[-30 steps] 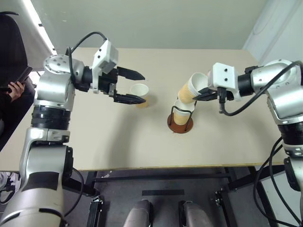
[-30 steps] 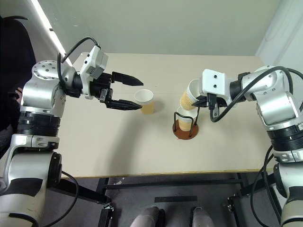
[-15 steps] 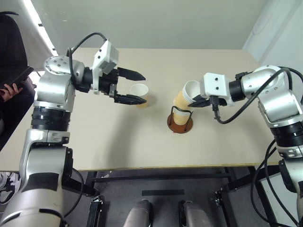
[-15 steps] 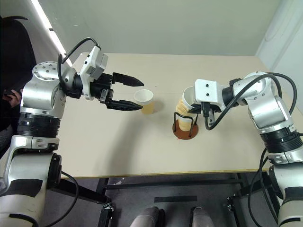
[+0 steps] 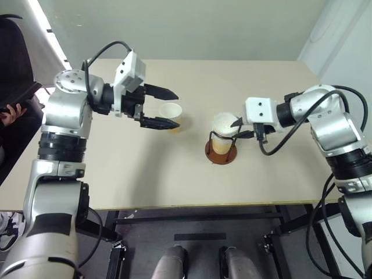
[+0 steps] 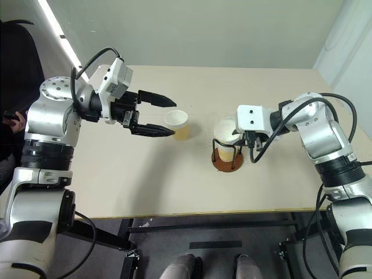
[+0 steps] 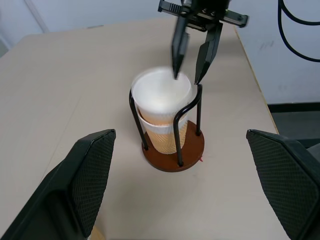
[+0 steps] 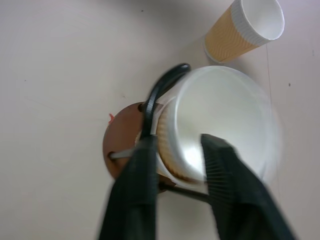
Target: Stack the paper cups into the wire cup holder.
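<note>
Pale beige and bare but for the task's things, the surface (image 5: 139, 168) runs back toward a plain light wall. Nearest the camera, just right of centre frame, the wire cup holder (image 5: 221, 149) stands upright on its reddish-brown disc, with two paper cups nested inside its black loops; the upper cup (image 7: 161, 95) sits blurred at the top of the stack, its white rim above the wires. At its right the right hand (image 7: 192, 57) has its two black fingers parted narrowly, one fingertip (image 8: 222, 165) inside the cup's mouth and the other outside the wall by a wire loop; whether they grip the rim cannot be told. Farther back, left of centre, the third cup (image 5: 172, 117) stands upright and alone on the surface, well apart from the holder. Beside it the left hand (image 5: 167, 107) hovers with fingers spread wide, holding nothing, both fingertips well above the cup. At the far left edge a person's hand (image 5: 11, 111) holds a dark device. Judging by their thin ribbed paper walls, the cups are light, easily crushed and apt to tip; the remaining one is best taken gently across the wall just below the stiffer rolled rim.
</note>
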Controlling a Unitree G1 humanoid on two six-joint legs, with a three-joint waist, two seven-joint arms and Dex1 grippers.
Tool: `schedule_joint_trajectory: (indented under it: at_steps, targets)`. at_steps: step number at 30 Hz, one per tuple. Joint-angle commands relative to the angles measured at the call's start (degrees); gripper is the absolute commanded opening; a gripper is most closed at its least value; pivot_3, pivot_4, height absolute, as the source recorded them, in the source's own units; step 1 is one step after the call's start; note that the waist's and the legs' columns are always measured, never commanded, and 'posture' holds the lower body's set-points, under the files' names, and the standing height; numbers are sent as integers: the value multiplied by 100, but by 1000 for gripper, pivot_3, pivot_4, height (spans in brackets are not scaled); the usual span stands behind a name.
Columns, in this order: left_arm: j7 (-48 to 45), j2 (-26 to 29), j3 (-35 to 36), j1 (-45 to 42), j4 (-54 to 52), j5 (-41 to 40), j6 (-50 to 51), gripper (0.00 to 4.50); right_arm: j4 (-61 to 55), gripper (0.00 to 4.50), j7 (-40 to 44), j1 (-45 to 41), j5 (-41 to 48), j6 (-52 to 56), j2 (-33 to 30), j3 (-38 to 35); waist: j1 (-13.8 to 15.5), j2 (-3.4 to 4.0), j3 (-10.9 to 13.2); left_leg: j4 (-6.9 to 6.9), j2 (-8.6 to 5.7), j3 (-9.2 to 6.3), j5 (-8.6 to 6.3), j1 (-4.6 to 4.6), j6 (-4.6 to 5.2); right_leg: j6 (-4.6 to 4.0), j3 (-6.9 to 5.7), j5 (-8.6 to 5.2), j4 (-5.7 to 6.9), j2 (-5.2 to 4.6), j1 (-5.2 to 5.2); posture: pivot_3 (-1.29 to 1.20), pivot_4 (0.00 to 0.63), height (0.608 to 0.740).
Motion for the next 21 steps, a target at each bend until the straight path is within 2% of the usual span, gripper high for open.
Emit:
schedule_joint_trajectory:
  at_steps: [1, 4, 11, 21]
  targets:
    - [36, 67, 44, -27, -210, -71, -11, 4500, 24, 2476, -86, -240, 5, -41, 26, -199, 0, 0, 0, 0, 0, 0, 0, 0, 0, 0, 0, 0, 0, 0, 0, 0, 150, 740]
    - [81, 43, 34, -24, -189, -43, -44, 4500, 123, 3503, -178, -437, 164, 185, 110, -400, 0, 0, 0, 0, 0, 2, 0, 0, -1, 0, 1, 0, -1, 0, 0, 0, 150, 740]
    - [718, -132, 5, -230, 273, 375, -753, 4500, 148, 3503, -483, -954, 834, 1097, 215, -1158, 7, 1, 1, -3, -1, 0, 3, -5, -7, -7, 0, -4, -1, 0, -6, 0, 150, 740]
    - [1762, -186, -608, -823, 1845, 1824, -2841, 4500, -920, 3503, -580, -717, 2091, 2558, 51, -1898, 6, 1, 1, -17, -2, -3, 0, -10, -23, -16, 0, -11, -3, 1, -17, 0, 150, 740]
